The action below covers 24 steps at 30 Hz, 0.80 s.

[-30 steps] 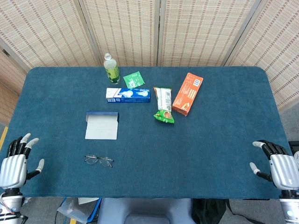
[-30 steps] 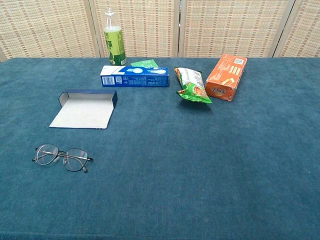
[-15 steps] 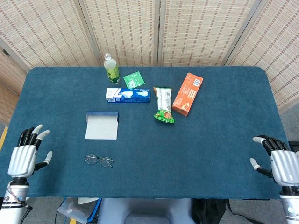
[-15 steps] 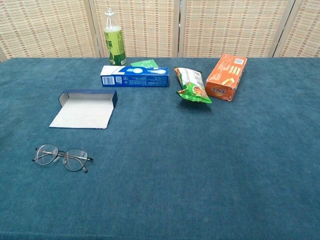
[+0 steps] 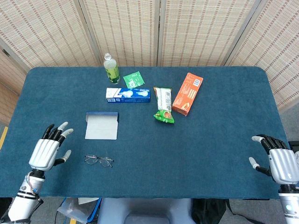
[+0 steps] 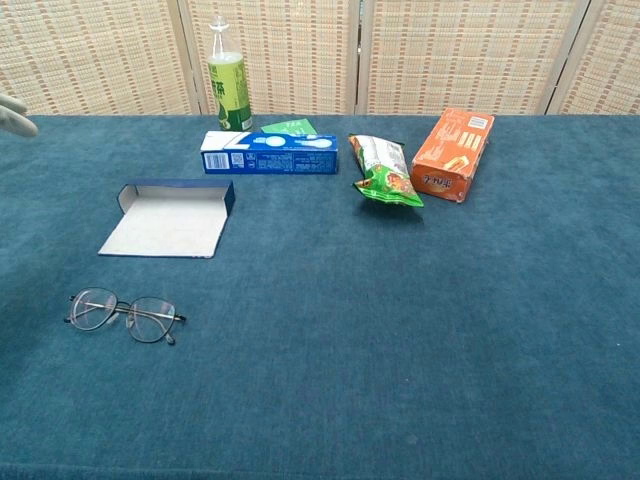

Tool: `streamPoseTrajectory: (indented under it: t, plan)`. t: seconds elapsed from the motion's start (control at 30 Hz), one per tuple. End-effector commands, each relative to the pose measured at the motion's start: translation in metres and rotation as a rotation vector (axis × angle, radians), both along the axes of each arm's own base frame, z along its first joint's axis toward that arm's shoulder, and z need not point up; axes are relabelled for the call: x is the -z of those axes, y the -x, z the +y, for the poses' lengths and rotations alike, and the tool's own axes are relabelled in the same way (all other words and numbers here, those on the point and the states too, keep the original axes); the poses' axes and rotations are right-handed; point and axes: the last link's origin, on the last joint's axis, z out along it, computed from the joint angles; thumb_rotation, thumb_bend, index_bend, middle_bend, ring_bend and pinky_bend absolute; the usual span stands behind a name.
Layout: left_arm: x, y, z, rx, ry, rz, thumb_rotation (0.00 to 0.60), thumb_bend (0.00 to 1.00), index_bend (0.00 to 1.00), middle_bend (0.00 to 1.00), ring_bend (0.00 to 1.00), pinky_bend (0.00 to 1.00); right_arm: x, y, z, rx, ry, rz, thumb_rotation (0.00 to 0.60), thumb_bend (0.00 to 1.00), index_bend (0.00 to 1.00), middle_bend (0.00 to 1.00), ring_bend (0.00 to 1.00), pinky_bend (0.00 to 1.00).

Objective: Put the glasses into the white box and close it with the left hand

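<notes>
Lying flat on the blue desk (image 5: 219,140), the glasses (image 5: 98,160) sit near the front-left edge, lenses toward the desk, arms folded as far as can be told. Left hand (image 5: 46,151) hovers to the left of them, not touching, a clear gap between; fingers spread apart, palm down, holding nothing. In chest view only a pale fingertip shows at the far left edge, above & well apart from the glasses (image 6: 125,314).

White box (image 5: 101,125) lies open just behind the glasses, white inside facing up, dark blue wall along its far side. It is apart from both glasses & left hand; hand sits to the front-left of it.

Right hand (image 5: 278,161) is at the desk's front-right corner, well apart from all task items; fingers loosely spread, nothing in it.

Other items, rear-centre of desk: green bottle (image 5: 111,68) upright near the back edge; green packet (image 5: 134,79) just right of it; blue box (image 5: 128,95) lying lengthwise in front of both; snack bag (image 5: 163,105) & orange box (image 5: 187,94) side by side further right. Woven screen panels (image 5: 126,28) stand behind the desk.
</notes>
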Motion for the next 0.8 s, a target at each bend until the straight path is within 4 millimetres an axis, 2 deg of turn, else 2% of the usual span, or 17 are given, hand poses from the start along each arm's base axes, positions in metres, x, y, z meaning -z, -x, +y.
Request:
streamPoseTrajectory:
  t: [0.03, 0.2, 0.4, 0.8]
  plan:
    - [0.015, -0.011, 0.001, 0.043, 0.074, 0.027, 0.600, 0.33, 0.21, 0.14, 0.14, 0.04, 0.000, 0.000, -0.001, 0.000, -0.003, 0.001, 0.600, 0.26, 0.26, 0.25, 0.23, 0.23]
    - [0.034, -0.024, 0.006, 0.080, 0.158, 0.054, 0.600, 0.33, 0.26, 0.12, 0.13, 0.02, -0.001, 0.001, -0.002, 0.000, -0.004, 0.002, 0.600, 0.26, 0.26, 0.25, 0.23, 0.23]
    - [0.064, -0.036, 0.011, 0.101, 0.240, 0.108, 0.600, 0.33, 0.28, 0.10, 0.12, 0.00, -0.001, 0.003, -0.002, 0.007, -0.009, 0.003, 0.600, 0.26, 0.26, 0.25, 0.23, 0.23]
    - [0.104, -0.036, 0.017, 0.038, 0.308, 0.218, 0.600, 0.33, 0.33, 0.08, 0.10, 0.00, 0.000, 0.009, 0.000, 0.020, -0.009, -0.007, 0.600, 0.26, 0.26, 0.25, 0.23, 0.23]
